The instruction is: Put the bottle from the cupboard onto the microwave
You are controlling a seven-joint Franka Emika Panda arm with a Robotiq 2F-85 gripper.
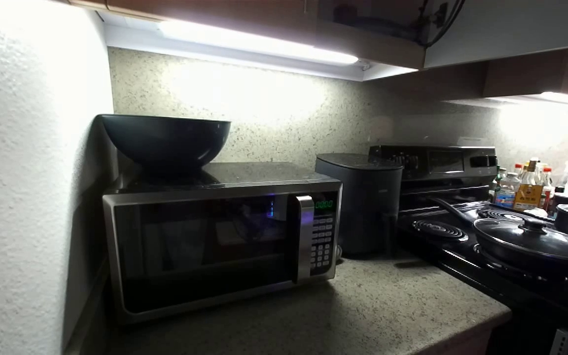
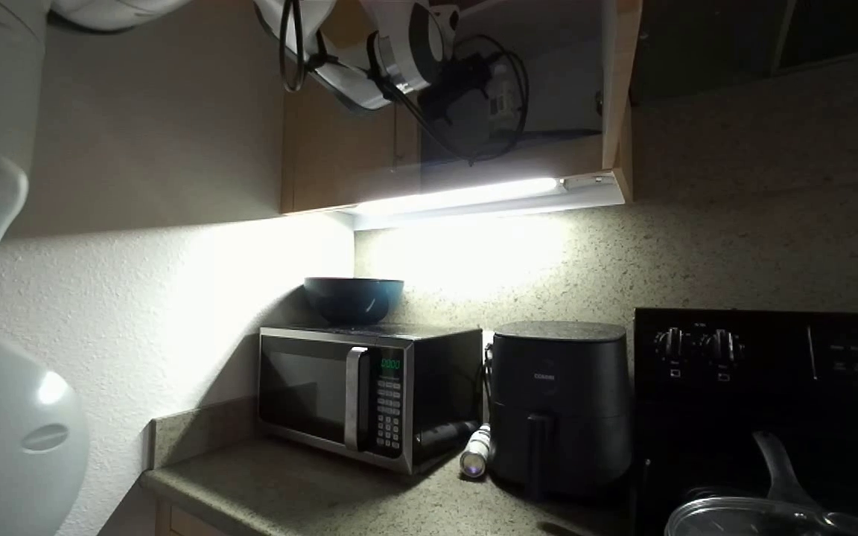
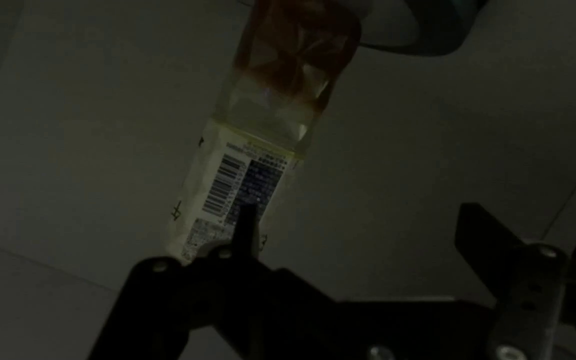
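The bottle (image 3: 268, 135) lies across the upper left of the wrist view, amber at one end and paler with a barcode label toward the other. It also shows dimly inside the open cupboard (image 2: 347, 149), just right of my gripper (image 2: 466, 85) in an exterior view. In the wrist view my gripper (image 3: 358, 210) is open with nothing between its fingers; the left finger overlaps the label, and contact cannot be told. The cupboard's lower edge (image 1: 264, 19) shows above its light strip. The microwave (image 1: 205, 251) stands on the counter below, also in an exterior view (image 2: 310, 387).
A large dark bowl (image 1: 165, 140) sits on the microwave's left side. The open cupboard door (image 2: 615, 89) stands right of the gripper. A dark air fryer (image 2: 555, 417) and a cylindrical item (image 2: 476, 450) are beside the microwave. A rounded object (image 3: 438, 30) lies by the bottle's amber end.
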